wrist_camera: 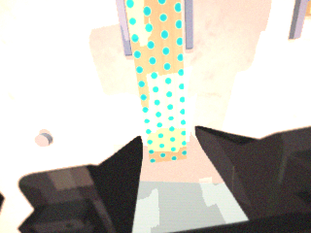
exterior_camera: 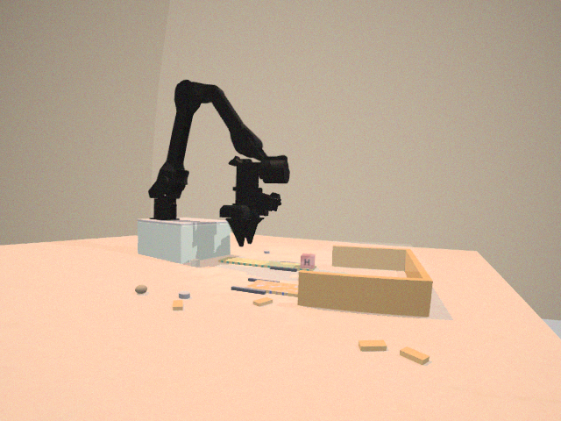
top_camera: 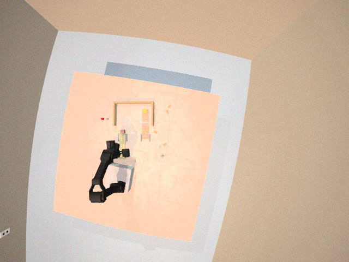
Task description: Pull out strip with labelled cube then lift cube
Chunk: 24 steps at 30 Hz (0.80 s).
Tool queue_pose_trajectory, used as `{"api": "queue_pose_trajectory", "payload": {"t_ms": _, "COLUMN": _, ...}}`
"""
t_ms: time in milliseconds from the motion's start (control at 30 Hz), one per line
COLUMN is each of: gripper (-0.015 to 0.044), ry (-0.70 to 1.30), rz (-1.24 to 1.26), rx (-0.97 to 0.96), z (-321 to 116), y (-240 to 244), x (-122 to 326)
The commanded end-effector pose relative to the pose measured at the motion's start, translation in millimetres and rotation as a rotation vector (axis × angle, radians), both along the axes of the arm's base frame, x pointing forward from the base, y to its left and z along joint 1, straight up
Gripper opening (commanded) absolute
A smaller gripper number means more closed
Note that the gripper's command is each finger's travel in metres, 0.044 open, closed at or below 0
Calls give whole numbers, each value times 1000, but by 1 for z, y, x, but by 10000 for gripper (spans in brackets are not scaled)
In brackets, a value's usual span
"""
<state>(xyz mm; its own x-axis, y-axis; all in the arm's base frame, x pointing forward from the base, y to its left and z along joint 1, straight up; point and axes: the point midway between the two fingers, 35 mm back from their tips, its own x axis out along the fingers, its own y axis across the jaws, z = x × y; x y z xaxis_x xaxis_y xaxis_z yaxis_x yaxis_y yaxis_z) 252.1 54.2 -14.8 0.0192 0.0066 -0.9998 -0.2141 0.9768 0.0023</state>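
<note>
The dotted strip (top_camera: 122, 143) (exterior_camera: 253, 262) (wrist_camera: 165, 53) lies flat between its two rails, outside the walled frame, and looks unbroken where visible. The pink cube (top_camera: 122, 131) (exterior_camera: 308, 261), labelled H, sits on its far end; it is outside the wrist view. A second, orange strip (top_camera: 145, 131) (exterior_camera: 276, 287) lies to the right, partly inside the frame, with a pale line across its middle and a yellow cube (top_camera: 145, 110) on its far end. My gripper (exterior_camera: 244, 243) (wrist_camera: 168, 135) is open and empty, pointing down above the dotted strip's near end.
A wooden three-sided wall (top_camera: 133, 102) (exterior_camera: 362, 294) stands at the far side. Low rails (top_camera: 142, 137) (wrist_camera: 189, 24) flank the strips. The pale base block (exterior_camera: 158, 239) (wrist_camera: 180, 209) stands close behind the gripper. Small orange blocks (top_camera: 155, 131) (exterior_camera: 372, 346) and a brown ball (top_camera: 162, 155) (exterior_camera: 140, 288) lie right.
</note>
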Motion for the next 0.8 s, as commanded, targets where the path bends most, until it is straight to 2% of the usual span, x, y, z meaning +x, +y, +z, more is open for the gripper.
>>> {"api": "queue_pose_trajectory", "payload": {"t_ms": 0, "gripper": 368, "ry": -5, "rz": 7, "rx": -1, "z": 3, "y": 2, "x": 15}}
{"api": "queue_pose_trajectory", "payload": {"t_ms": 100, "gripper": 440, "ry": -6, "rz": 7, "rx": -1, "z": 4, "y": 3, "x": 25}}
{"api": "queue_pose_trajectory", "payload": {"t_ms": 767, "gripper": 440, "ry": -11, "rz": 7, "rx": 0, "z": 14, "y": 11, "x": 92}}
